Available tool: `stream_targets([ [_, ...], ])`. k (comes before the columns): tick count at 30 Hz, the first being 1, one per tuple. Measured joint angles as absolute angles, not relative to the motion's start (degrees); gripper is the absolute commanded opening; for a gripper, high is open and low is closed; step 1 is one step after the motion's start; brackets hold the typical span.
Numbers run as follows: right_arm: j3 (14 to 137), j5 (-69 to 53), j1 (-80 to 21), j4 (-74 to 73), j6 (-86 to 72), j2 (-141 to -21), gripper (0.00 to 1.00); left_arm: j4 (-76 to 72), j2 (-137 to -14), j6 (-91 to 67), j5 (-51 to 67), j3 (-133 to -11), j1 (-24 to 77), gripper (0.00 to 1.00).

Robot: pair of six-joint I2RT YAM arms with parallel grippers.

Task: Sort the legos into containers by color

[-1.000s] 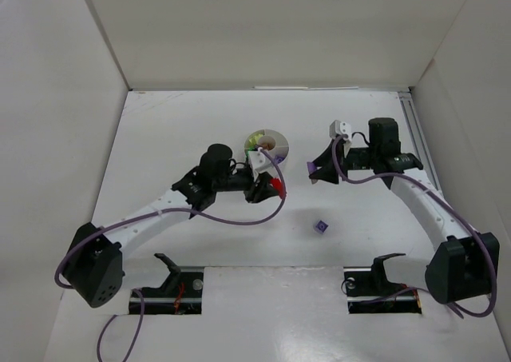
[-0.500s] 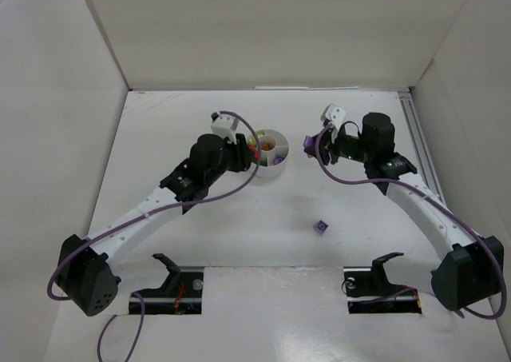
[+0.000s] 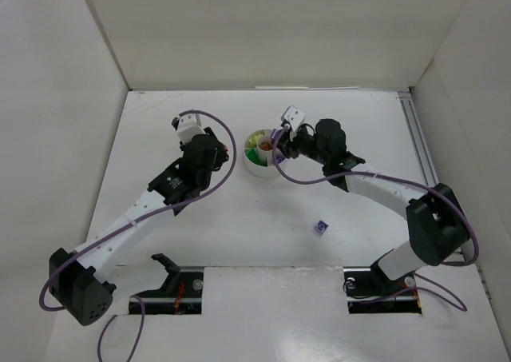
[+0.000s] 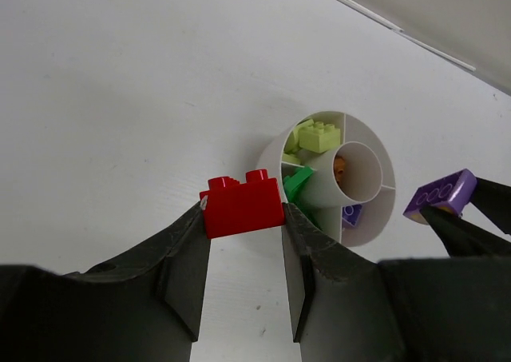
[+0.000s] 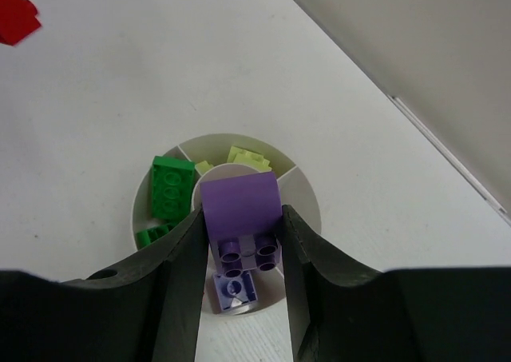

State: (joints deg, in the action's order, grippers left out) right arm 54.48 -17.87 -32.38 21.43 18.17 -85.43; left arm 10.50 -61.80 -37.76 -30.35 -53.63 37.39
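The white dish holds lime green, dark green and purple legos in separate wedges; an orange one lies in the centre well. My left gripper is shut on a red lego, just left of the dish; in the top view it sits beside the dish. My right gripper is shut on a purple lego above the dish, over the purple wedge; it also shows in the top view.
One loose purple lego lies on the white table in front of the dish, to its right. White walls enclose the table on the left, back and right. A metal rail runs along the right edge.
My right gripper has carried the purple lego leftward to above the dish. My left gripper has swung up and left with the red lego, from in front of the dish to its left side.
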Motion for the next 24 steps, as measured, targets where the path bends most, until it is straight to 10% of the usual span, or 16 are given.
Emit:
stream_targets([
  [24, 47.20, -11.18, -33.10, 33.01, 15.46, -92.40, 0.32, 14.17, -59.57, -40.60, -34.63, -53.63, 36.99, 0.00],
])
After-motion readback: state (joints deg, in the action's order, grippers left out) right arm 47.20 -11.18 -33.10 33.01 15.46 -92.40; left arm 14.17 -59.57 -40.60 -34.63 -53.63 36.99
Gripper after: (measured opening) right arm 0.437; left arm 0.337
